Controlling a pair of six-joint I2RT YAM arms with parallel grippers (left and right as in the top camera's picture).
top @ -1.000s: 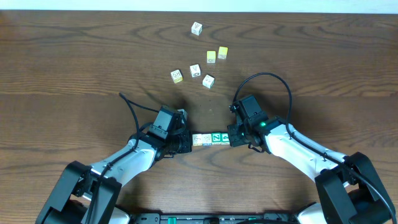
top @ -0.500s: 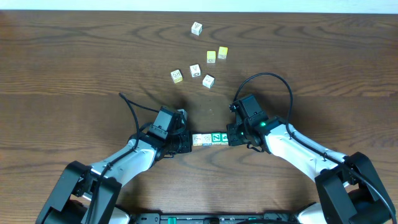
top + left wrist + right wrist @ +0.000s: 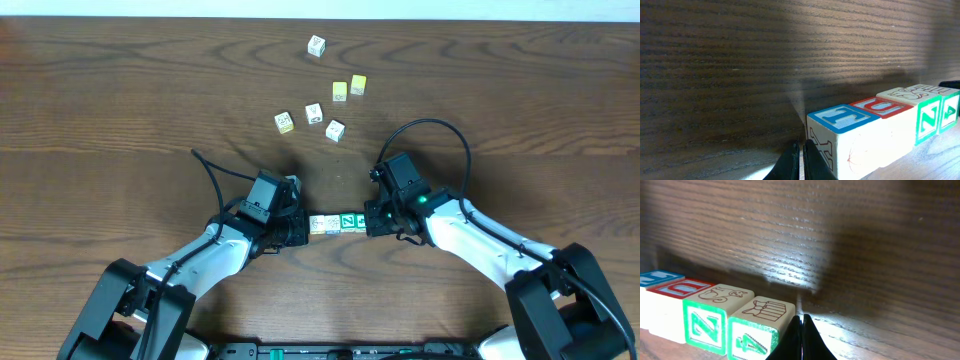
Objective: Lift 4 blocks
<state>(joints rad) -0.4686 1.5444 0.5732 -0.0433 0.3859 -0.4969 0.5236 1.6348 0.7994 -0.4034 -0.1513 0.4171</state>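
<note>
Scene: a white-and-black left arm (image 3: pixel 205 258) and right arm (image 3: pixel 475 238) meet low in the centre of the overhead frame, above a dark wood-grain bench (image 3: pixel 120 90).
Blocks: a row of four small wooden alphabet cubes (image 3: pixel 336 222) sits end to end between the two arms, faces touching.
Order, left wrist view: a blue-edged "T" cube (image 3: pixel 840 120) is nearest, then a red-edged cube (image 3: pixel 883 106), a green "N" cube (image 3: pixel 927 117) and a green "4" cube (image 3: pixel 950 109) at the frame's right edge.
Left fingers: the left fingers (image 3: pixel 790 165) are pressed together with nothing between them, at the blue-edged end of the row, bottom centre.
Right fingers: the right fingers (image 3: pixel 796 345) are pressed together, just beside the green "4" cube at bottom centre.
Row and bench: whether the row rests on the wood or hangs clear cannot be told.
Elsewhere: six loose cubes are scattered in the upper centre, well apart from the row. They include two plain yellow cubes (image 3: pixel 340 91) and a white cube (image 3: pixel 316 45) highest up.
</note>
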